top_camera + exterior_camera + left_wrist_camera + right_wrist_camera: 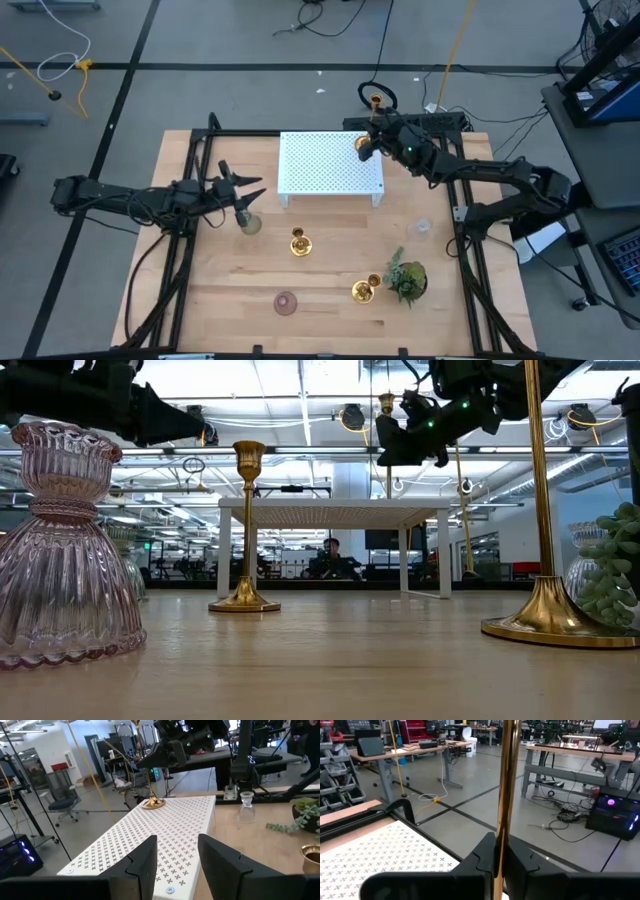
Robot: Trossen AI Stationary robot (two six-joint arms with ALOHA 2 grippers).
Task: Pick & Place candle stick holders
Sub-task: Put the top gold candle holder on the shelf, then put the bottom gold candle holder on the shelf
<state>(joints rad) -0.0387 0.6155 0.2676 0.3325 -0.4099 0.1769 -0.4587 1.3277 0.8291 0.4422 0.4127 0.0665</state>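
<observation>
Three gold candle stick holders show. One [300, 243] stands on its round base mid-table, also in the low view [247, 530]. A second [364, 291] stands by the green plant, also in the low view [545, 510]. The third [153, 802] is at the far right corner of the white perforated platform [330, 165]. My right gripper [368, 143] is shut on it. My left gripper [243, 187] is open and empty left of the platform, above a greenish glass vase [250, 222]. Its fingers [145, 865] point toward the platform. My right gripper pinches the candle stick holder's thin stem [504, 820] between its two fingers, about mid-height. The fingers come level from the table's right side and lie across the stem. The holder is upright. Its base [153, 802] appears to sit on the platform's corner.
A pink glass vase [286, 302] stands near the front, large in the low view [60, 550]. A clear glass vase [423, 227] stands right of the platform. The green plant [407, 280] is at the front right. Dark frame rails [190, 170] run along both table sides.
</observation>
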